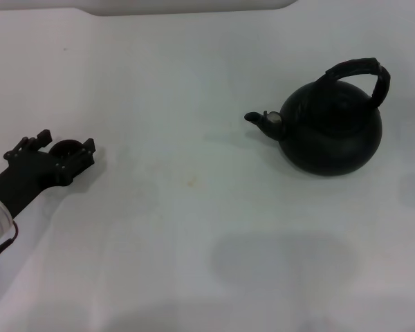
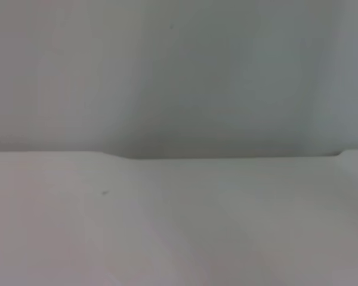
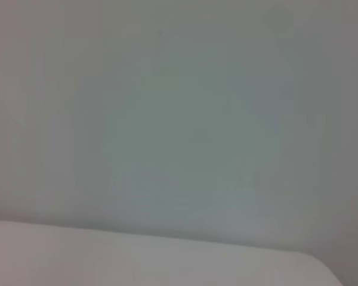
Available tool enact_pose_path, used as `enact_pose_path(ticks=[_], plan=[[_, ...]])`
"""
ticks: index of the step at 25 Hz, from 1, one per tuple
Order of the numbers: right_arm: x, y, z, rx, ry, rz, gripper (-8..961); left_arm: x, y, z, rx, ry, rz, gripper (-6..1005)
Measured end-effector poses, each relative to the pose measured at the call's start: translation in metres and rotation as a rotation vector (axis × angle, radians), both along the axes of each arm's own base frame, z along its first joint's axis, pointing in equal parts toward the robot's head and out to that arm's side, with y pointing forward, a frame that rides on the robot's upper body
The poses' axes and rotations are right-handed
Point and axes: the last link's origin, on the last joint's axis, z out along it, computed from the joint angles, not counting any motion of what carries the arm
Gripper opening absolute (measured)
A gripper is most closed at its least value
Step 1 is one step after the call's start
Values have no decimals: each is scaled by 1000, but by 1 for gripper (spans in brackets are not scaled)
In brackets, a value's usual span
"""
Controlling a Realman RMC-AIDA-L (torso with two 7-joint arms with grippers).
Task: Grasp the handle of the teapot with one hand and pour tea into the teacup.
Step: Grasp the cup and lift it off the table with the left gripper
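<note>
The teapot [image 1: 332,131] is a round matte black pot standing upright on the white table [image 1: 194,228] at the right. Its short spout [image 1: 257,120] points toward the left, and its ribbed arched handle [image 1: 360,69] rises over the top with nothing touching it. Far to the left, the small dark teacup [image 1: 68,147] sits within my left gripper [image 1: 66,144], whose black body reaches in from the left edge. Whether that gripper presses on the cup I cannot tell. My right hand is out of view. Both wrist views show only pale surface.
The table's far edge [image 1: 194,8] runs along the back. A wide stretch of bare white tabletop lies between the teacup and the teapot.
</note>
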Motion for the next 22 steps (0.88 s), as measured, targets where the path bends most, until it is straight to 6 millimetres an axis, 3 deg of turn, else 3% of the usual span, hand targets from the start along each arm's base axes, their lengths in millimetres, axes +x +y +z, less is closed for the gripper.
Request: enact_pose_path(ticks=[22], plan=[[-6, 6, 3, 9, -2, 31, 388, -2, 6, -11, -81, -6, 38, 875]])
